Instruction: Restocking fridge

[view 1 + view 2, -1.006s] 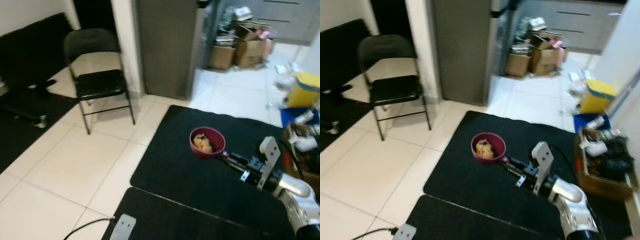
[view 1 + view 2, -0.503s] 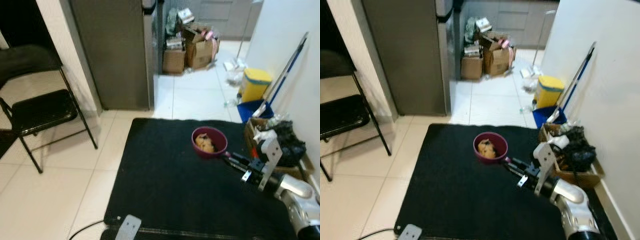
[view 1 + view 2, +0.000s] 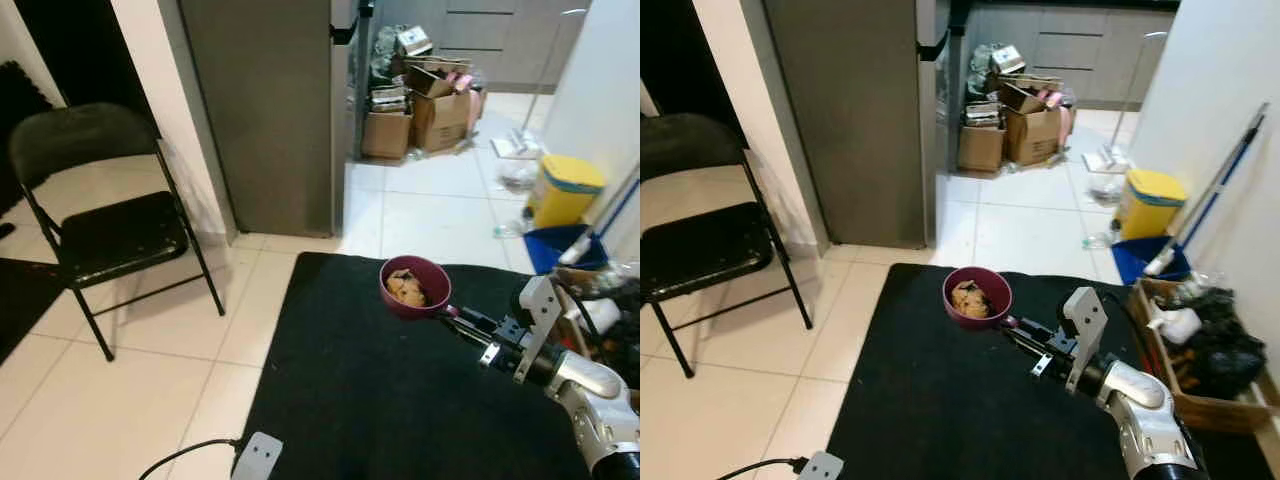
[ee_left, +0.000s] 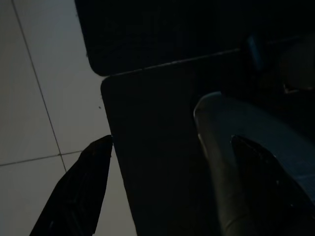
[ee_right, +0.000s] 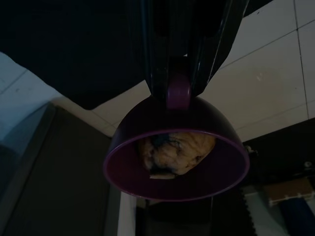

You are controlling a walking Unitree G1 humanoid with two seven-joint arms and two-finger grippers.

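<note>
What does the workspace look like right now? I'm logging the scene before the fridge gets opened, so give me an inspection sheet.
Surface: white tiled floor with a black floor mat underfoot.
Job's things: round maroon bowl of tan food, held level above the mat; tall grey fridge ahead, door shut.
Clutter: brown cardboard boxes, yellow-lidded bin, blue-handled mop, open box of oddments by the right wall.
Hands: right hand clamps the bowl's small handle; left hand hangs idle, fingers apart.
Cables: black cord and white plug block on the floor.
Surroundings: black folding chair, white wall.
</note>
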